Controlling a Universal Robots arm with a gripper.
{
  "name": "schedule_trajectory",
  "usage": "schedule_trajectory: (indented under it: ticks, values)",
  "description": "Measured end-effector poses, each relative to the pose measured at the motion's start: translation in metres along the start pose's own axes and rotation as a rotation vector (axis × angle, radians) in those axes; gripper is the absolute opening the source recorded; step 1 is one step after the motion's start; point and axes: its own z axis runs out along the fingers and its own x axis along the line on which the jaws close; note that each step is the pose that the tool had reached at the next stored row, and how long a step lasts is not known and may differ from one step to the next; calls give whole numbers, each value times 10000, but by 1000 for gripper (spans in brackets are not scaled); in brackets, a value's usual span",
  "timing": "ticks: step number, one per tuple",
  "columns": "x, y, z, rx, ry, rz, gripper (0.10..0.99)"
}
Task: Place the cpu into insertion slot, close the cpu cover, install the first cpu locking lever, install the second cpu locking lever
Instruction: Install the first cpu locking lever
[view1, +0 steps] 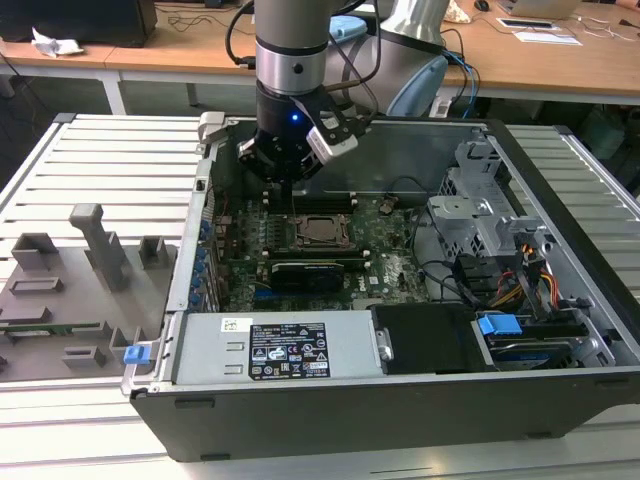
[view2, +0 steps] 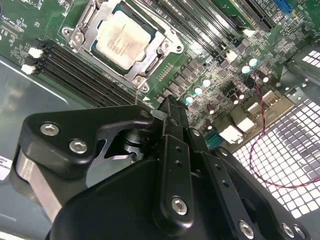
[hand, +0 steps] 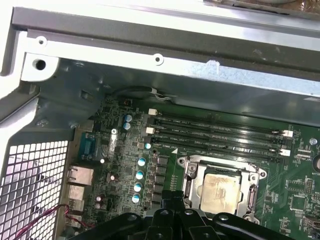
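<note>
Seen from the exterior view, the gripper hovers over the motherboard just behind the cpu, which sits in the insertion slot. In both wrist views the cpu cover frames the chip, fingers pressed together on nothing. Stiff, thin metal, I judge; best worked at its free edge.

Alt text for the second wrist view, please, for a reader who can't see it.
The cpu sits in its slot on a green motherboard, with the silvery cover closed over its edges. The black claw hangs just beside the socket, holding nothing. Black memory slots run alongside.
</note>
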Motion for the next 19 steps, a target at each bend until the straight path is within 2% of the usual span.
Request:
schedule_trajectory:
  ticks: [7,13,19]
  values:
    - [16,25,2,-2,-3,25,106]
    - [20,121,10,-3,-5,80,106]
    - [12,167,30,-6,-17,348,106]
